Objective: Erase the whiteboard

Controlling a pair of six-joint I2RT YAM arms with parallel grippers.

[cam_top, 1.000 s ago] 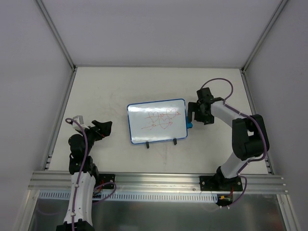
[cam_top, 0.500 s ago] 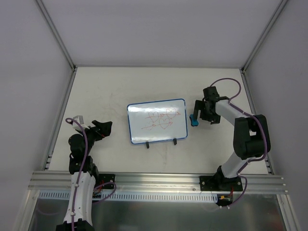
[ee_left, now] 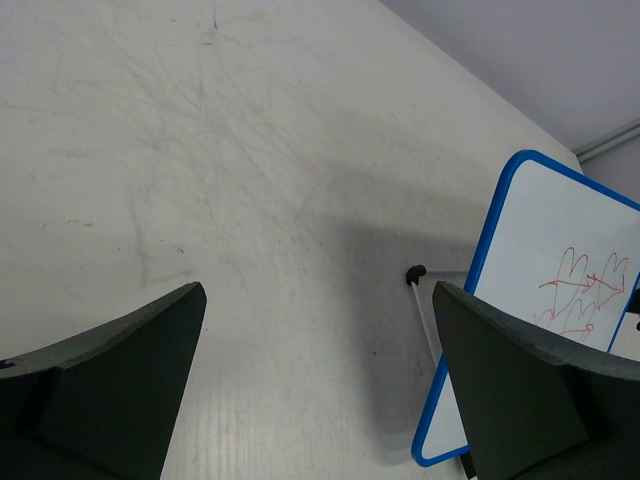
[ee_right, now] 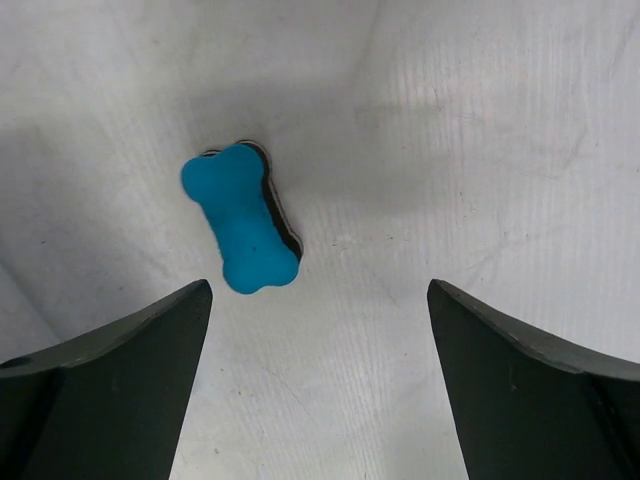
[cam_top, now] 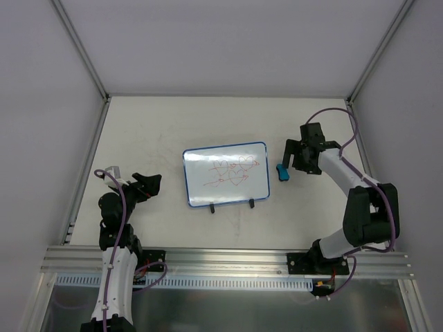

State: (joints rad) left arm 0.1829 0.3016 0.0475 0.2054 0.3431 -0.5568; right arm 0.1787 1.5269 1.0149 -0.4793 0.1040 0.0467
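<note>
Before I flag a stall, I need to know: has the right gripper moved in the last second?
Yes. The right gripper has shifted right, away from the whiteboard's right edge, leaving the blue eraser between them.

High rear overview, close downward wrist views, left sharing whiteboard (cam_top: 225,174)

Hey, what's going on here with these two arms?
The right gripper hovers open over the blue eraser, which lies on the table just right of the whiteboard. Nothing is gripped. The board's red hearts and arrows are unerased. The left gripper sits open off to the board's left, touching nothing.
</note>
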